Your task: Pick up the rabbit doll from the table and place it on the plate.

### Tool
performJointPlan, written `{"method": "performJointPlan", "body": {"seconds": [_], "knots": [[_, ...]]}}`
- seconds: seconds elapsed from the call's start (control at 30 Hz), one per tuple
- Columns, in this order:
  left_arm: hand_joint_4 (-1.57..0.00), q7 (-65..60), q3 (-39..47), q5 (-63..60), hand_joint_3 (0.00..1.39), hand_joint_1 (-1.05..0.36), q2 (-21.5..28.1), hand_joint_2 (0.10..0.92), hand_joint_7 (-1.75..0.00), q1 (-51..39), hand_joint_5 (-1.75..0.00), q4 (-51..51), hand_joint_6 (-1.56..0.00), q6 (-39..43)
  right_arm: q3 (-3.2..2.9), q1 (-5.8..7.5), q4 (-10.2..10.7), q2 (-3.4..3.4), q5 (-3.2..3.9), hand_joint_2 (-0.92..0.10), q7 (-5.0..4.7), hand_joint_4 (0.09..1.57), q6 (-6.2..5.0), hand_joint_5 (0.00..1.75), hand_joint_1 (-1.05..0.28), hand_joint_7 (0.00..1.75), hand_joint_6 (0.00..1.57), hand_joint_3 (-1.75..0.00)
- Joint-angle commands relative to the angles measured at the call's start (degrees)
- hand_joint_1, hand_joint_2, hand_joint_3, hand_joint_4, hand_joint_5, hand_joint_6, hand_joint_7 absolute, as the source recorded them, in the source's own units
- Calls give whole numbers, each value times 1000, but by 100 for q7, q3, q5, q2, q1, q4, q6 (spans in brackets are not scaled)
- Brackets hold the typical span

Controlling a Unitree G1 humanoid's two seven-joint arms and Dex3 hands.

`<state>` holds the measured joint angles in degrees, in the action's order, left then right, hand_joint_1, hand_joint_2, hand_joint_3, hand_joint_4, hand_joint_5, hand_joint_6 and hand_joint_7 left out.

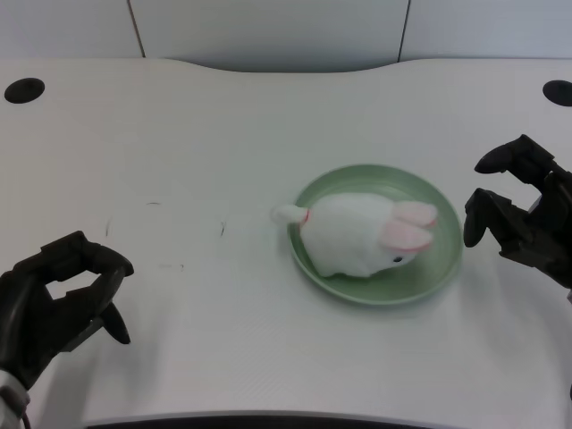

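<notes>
we are looking down at our left hand (58, 299), sitting at the near left corner of the table (179, 161). it is holding nothing; its fingers are curling in so the tips are nearly meeting around a small gap, a narrow pose rather than a spread one. it is lying well apart from everything the task concerns.

going out from that hand, ahead and to its right, we are crossing a long stretch of bare white tabletop carrying only a few faint dark scuffs. past that stretch, the green plate (308, 255) is sitting, and the rabbit doll (353, 237) is lying on it, on its side, pink ears pointing away from our hand and its small tail poking over the plate's nearer rim toward us.

we are judging the placing step as done: the doll is resting on the plate, with the hand clear of it. what the next move is calling for is little, in our view: keeping the hand back, or drawing it off without brushing the plate.

for room, the table's near edge is running just below the hand, so there is little margin that way; far beyond, the table's back edge is curving in.
</notes>
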<state>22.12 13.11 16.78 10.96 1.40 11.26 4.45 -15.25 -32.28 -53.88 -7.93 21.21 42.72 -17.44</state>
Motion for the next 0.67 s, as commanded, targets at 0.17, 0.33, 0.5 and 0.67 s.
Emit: {"method": "performJointPlan", "body": {"seconds": [0.17,0.33,0.5,0.67], "knots": [[-1168,484,12,146,429,-456,285,921,-955,125,-1112,313,-1049,-142,-26,8,28,-18,-31,-552,-66,778,-96,1746,-379,1596,596,-834],[-1212,646,-7,98,414,-449,374,921,-860,122,-1028,443,-1098,-103,27,134,323,81,-8,-509,-204,770,84,1746,-363,1668,534,-911],[-1220,646,21,171,414,-452,400,921,-853,27,-1043,329,-1097,-269,1,119,217,120,3,-522,-120,774,-56,1746,-396,1636,566,-883],[-1200,623,37,220,431,-464,358,921,-899,-3,-1103,279,-1081,-368,-114,-9,-194,104,68,-541,29,766,-170,1746,-397,1615,590,-864]]}}
